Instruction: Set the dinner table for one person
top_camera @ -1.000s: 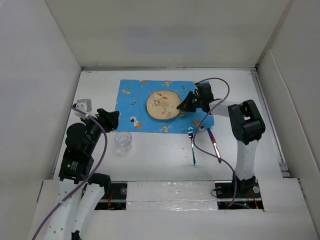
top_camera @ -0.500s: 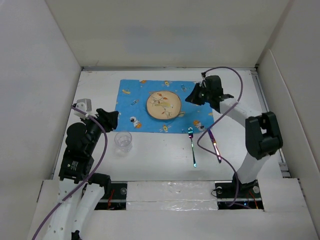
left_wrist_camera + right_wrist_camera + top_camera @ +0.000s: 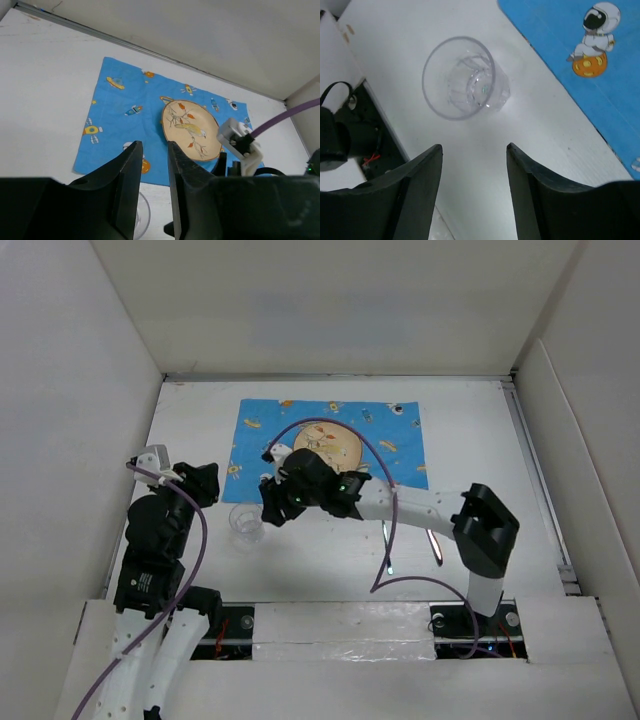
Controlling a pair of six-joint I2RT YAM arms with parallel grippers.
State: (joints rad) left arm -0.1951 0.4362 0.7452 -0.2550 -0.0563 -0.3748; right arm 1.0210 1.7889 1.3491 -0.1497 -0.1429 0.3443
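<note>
A large, plain white, matte surface (image 3: 470,430), roughly square, fills the middle of the overhead view. Upright white panels close it in on the left, far and right sides, and the two arm bases sit at its near edge.

A blue cloth placemat (image 3: 255,430) printed with cartoon rockets and astronauts lies flat on the far half. A round tan plate (image 3: 342,444) painted with a bird on a branch rests on it. A clear drinking glass (image 3: 246,522) stands upright on the bare white, just off the mat's near left corner. To the right of centre a shiny fork (image 3: 388,555) and a second slim utensil (image 3: 436,548) lie side by side, near each other but apart.

The right arm reaches from its base across to the left. It hides the plate's near left edge and the far end of the fork, and its purple cable (image 3: 385,465) arcs over the plate. The right end effector (image 3: 270,506) sits close beside the glass. In its wrist view its fingers are spread wide and hold nothing, and the glass lies beyond the tips, not between them.

The left end effector (image 3: 200,480) is at the left side, well apart from the glass. Its fingers (image 3: 131,170) show only a narrow gap and grip nothing.
</note>
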